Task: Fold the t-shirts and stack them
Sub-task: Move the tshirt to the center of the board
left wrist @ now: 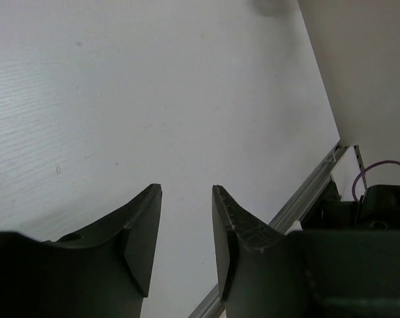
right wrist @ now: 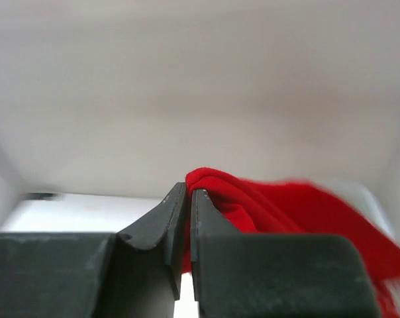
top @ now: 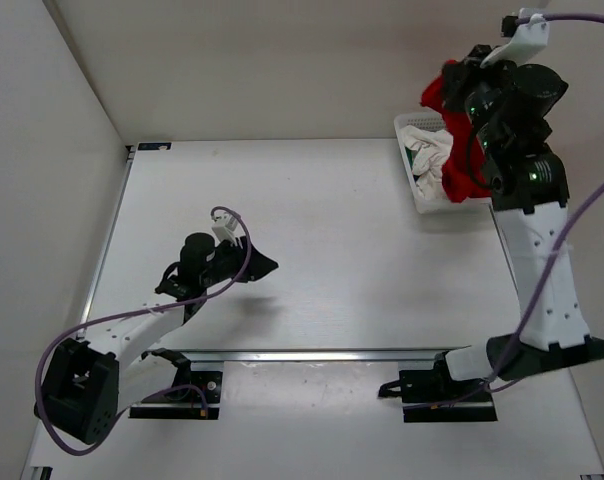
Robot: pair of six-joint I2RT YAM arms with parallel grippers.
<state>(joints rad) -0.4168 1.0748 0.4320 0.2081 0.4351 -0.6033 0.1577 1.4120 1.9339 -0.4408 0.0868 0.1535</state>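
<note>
My right gripper [right wrist: 189, 192] is shut on a fold of the red t-shirt [right wrist: 286, 212], which drapes off to the right of the fingers. In the top view the red t-shirt [top: 460, 150] hangs from the raised right gripper [top: 454, 80] above the white mesh basket [top: 414, 130] at the table's far right. A white t-shirt [top: 429, 158] lies bunched inside the basket. My left gripper [left wrist: 187, 189] hovers open over bare table with nothing between its fingers; the top view shows the left gripper [top: 267, 265] left of centre. A bit of green cloth is in view in the basket.
The white table [top: 332, 240] is bounded by walls at the back and left. A metal rail [top: 312, 354] runs along the near edge by the arm bases. A purple cable [top: 232, 260] loops along the left arm.
</note>
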